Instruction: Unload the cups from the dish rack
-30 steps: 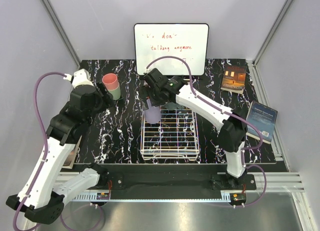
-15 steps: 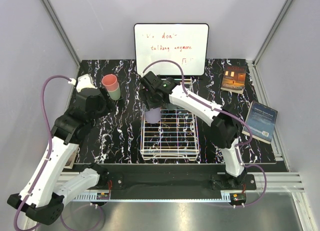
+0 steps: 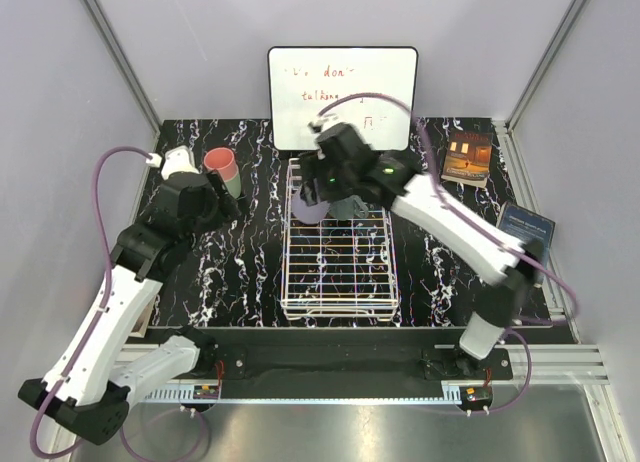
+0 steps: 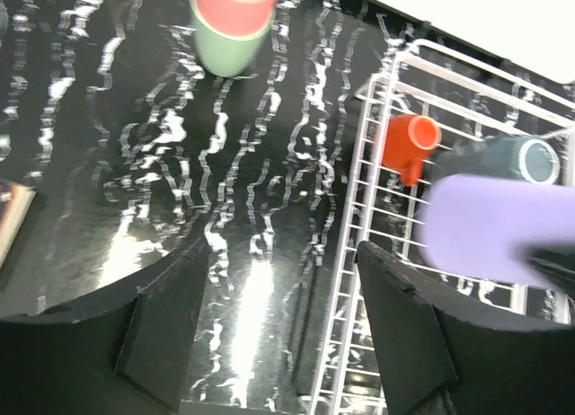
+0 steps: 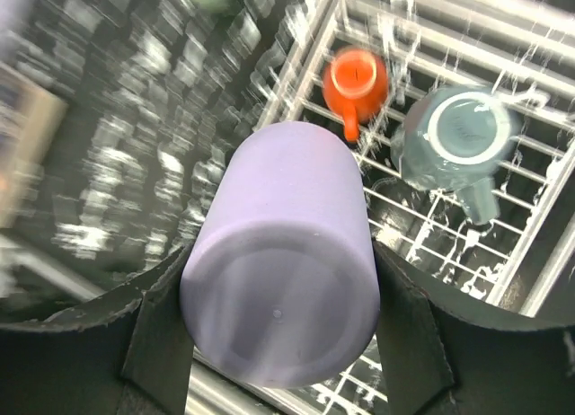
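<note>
We are holding the tall lavender plastic cup (image 5: 292, 199) in the right gripper (image 5: 280, 280). Its two fingers are pressing on opposite sides of the round wall, and the cup's closed base is facing the wrist camera. The cup is hanging over the far-left corner of the white wire-grid dish rack (image 3: 340, 282), and as far as we can judge it is clear of the wires.

The small orange-red cup (image 5: 357, 78) and the dark grey mug with a handle (image 5: 454, 136) are lying in the rack just beyond the lavender cup. The pink plastic cup (image 3: 220, 162) is sitting nested in the pale green cup (image 3: 233, 187) on the black marbled table (image 3: 230, 272), to the left of the rack.

The left gripper (image 4: 283, 262) is hovering near that stack with its fingers spread and nothing between them.

The grip is what we are worrying about most. The wall is smooth and curved and only two fingers are pinching it, so a quick swing could make the cup twist or slide out.

We are also watching the rack's raised rim. Carrying the cup out too low could catch it on the wire and drag the whole rack, or knock the orange-red cup and the mug.

The way to the table is leading towards the left arm and the nested pair. A careless approach could bump that arm or tip the stack over.

The black-framed whiteboard (image 3: 342, 92) is standing close behind, so a wide backward arc is risking a strike there too.
</note>
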Robot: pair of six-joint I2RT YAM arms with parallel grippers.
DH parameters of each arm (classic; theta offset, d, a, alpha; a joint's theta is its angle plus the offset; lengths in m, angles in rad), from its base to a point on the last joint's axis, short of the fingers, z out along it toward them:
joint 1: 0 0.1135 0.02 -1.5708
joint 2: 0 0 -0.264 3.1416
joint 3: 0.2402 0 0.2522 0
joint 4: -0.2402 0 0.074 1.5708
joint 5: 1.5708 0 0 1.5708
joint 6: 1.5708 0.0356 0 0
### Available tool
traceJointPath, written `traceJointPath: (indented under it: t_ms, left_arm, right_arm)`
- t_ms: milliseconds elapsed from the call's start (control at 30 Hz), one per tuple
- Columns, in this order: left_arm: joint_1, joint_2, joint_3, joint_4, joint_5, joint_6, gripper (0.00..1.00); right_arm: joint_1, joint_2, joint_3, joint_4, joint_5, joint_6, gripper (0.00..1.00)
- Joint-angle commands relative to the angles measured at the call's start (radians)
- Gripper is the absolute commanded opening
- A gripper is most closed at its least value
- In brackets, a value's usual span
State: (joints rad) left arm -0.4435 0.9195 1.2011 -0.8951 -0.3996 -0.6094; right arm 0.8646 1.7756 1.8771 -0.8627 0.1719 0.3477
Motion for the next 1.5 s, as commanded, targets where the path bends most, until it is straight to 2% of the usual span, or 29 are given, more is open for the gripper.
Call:
traceJointPath:
  t_ms: [0, 67, 133, 167, 200, 233, 267, 300, 400, 433, 500, 533, 633, 733, 1000, 1100, 1167, 1233, 1367, 1467]
  left_arm:
    - [-0.003, 0.018, -0.017, 0.133, 0.123, -0.026, 0.7]
    - [-0.004, 0.021, -0.038, 0.192, 0.166, -0.03, 0.7]
    - [-0.004, 0.018, -0.057, 0.244, 0.241, -0.035, 0.7]
    - [-0.004, 0.012, -0.076, 0.296, 0.266, -0.038, 0.7]
    - [-0.004, 0.01, -0.089, 0.33, 0.321, -0.044, 0.7]
    - [-0.003, -0.002, -0.1, 0.361, 0.346, -0.049, 0.7]
    - [-0.003, -0.01, -0.125, 0.425, 0.369, -0.058, 0.7]
    - [-0.004, -0.017, -0.139, 0.459, 0.396, -0.075, 0.7]
    - [-0.004, -0.042, -0.19, 0.608, 0.499, -0.121, 0.7]
    - [-0.004, -0.048, -0.216, 0.649, 0.528, -0.134, 0.7]
    - [-0.003, -0.044, -0.239, 0.78, 0.623, -0.183, 0.7]
    - [-0.003, -0.031, -0.256, 0.82, 0.651, -0.202, 0.7]
    - [-0.004, -0.024, -0.294, 0.952, 0.714, -0.269, 0.7]
    - [-0.004, -0.027, -0.325, 1.067, 0.742, -0.309, 0.7]
    - [-0.006, -0.019, -0.351, 1.154, 0.782, -0.36, 0.69]
    - [-0.004, -0.034, -0.33, 1.089, 0.725, -0.32, 0.69]
    - [-0.004, -0.041, -0.302, 0.989, 0.656, -0.293, 0.69]
    - [-0.004, -0.038, -0.27, 0.9, 0.616, -0.253, 0.68]
    - [-0.004, -0.042, -0.255, 0.828, 0.527, -0.242, 0.68]
    - [-0.004, -0.042, -0.252, 0.815, 0.516, -0.24, 0.69]
  right_arm:
    - [-0.042, -0.282, -0.103, 0.14, -0.038, 0.063, 0.0]
    - [-0.125, -0.361, -0.24, 0.26, -0.13, 0.135, 0.0]
    - [-0.209, -0.479, -0.416, 0.377, -0.311, 0.21, 0.0]
    - [-0.289, -0.516, -0.477, 0.504, -0.38, 0.294, 0.0]
    - [-0.335, -0.575, -0.536, 0.575, -0.519, 0.342, 0.0]
    - [-0.37, -0.599, -0.647, 0.653, -0.587, 0.396, 0.0]
    - [-0.398, -0.616, -0.692, 0.785, -0.641, 0.504, 0.0]
    - [-0.429, -0.633, -0.726, 0.83, -0.705, 0.542, 0.0]
    - [-0.437, -0.639, -0.815, 0.968, -0.771, 0.641, 0.0]
    - [-0.437, -0.637, -0.869, 1.102, -0.794, 0.678, 0.0]
    - [-0.438, -0.611, -0.92, 1.268, -0.867, 0.819, 0.0]
    - [-0.437, -0.598, -0.956, 1.42, -0.883, 0.911, 0.0]
    - [-0.437, -0.561, -0.987, 1.566, -0.905, 0.99, 0.0]
    - [-0.437, -0.539, -0.986, 1.587, -0.917, 1.011, 0.0]
    - [-0.437, -0.505, -0.972, 1.578, -0.94, 1.001, 0.0]
    - [-0.438, -0.512, -0.967, 1.581, -0.936, 0.993, 0.0]
    - [-0.443, -0.533, -0.958, 1.564, -0.924, 0.973, 0.0]
    - [-0.446, -0.554, -0.929, 1.486, -0.913, 0.92, 0.0]
    - [-0.453, -0.599, -0.918, 1.384, -0.867, 0.856, 0.0]
    - [-0.458, -0.605, -0.938, 1.351, -0.841, 0.85, 0.0]
